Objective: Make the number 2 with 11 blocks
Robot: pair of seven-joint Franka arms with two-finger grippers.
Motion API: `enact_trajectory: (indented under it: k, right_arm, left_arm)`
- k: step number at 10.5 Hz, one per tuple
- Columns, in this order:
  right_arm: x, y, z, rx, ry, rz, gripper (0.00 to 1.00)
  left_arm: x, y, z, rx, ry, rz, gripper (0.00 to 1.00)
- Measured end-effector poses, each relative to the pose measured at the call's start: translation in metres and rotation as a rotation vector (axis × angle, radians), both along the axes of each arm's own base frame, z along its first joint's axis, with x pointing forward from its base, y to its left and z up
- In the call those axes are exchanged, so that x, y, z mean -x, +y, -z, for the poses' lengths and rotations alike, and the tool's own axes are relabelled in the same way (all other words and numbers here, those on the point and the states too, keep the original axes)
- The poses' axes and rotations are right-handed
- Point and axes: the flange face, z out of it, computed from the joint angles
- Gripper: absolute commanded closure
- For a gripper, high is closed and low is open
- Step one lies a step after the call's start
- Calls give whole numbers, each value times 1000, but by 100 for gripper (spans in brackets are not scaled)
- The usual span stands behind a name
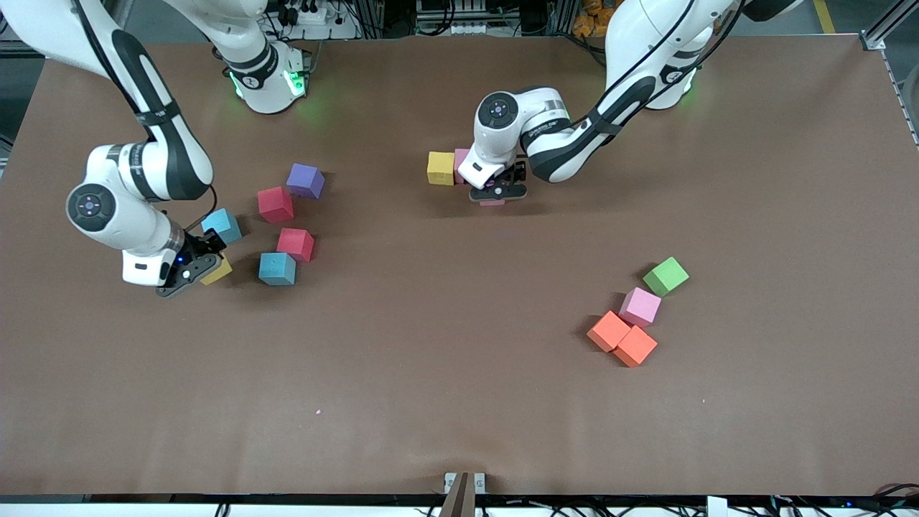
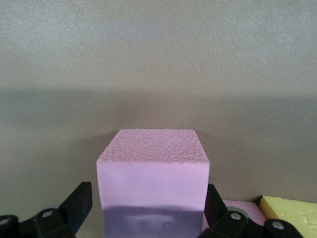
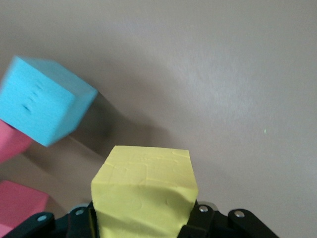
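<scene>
My left gripper (image 1: 497,190) is low over the table's middle and stands open around a pink block (image 2: 153,163) that rests on the table; one finger (image 2: 79,201) stands clear of it. Beside it lie another pink block (image 1: 461,161) and a yellow block (image 1: 440,168), touching in a row. My right gripper (image 1: 190,269) is at the right arm's end, shut on a second yellow block (image 3: 143,183), whose foam is squeezed between the fingers. A blue block (image 1: 222,225) sits close beside it.
Near the right gripper lie a red cube (image 1: 275,205), a purple cube (image 1: 306,180), a pinkish-red cube (image 1: 296,244) and a second blue cube (image 1: 277,268). Toward the left arm's end sit a green cube (image 1: 665,276), a pink cube (image 1: 640,306) and two orange cubes (image 1: 609,330).
</scene>
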Motion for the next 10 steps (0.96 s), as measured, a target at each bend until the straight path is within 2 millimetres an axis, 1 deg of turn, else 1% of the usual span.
enact_trajectory:
  k: [2, 3, 4, 6, 7, 8, 10]
  right_arm:
    - [-9, 20, -13, -24, -23, 27, 70]
    - [-14, 33, -20, -28, -39, 44, 70]
    - [-19, 51, -29, -28, -57, 67, 70]
    - [-27, 100, -48, -30, -88, 122, 70]
    - [-28, 120, -54, -32, -98, 142, 70]
    - [-28, 131, -58, -34, -105, 154, 70]
    - [-28, 143, -61, -51, -107, 182, 70]
  left_arm:
    - [-6, -2, -7, 9, -15, -6, 0]
    - [-11, -3, -15, 12, -31, -9, 0]
    - [-15, -3, -24, 4, -47, -12, 0]
    - [-29, -2, -48, -19, -88, -24, 0]
    - [-42, 1, -64, -18, -112, -43, 0]
    - [-54, 6, -78, -8, -132, -67, 0]
    - [-97, 36, -106, 24, -162, -161, 0]
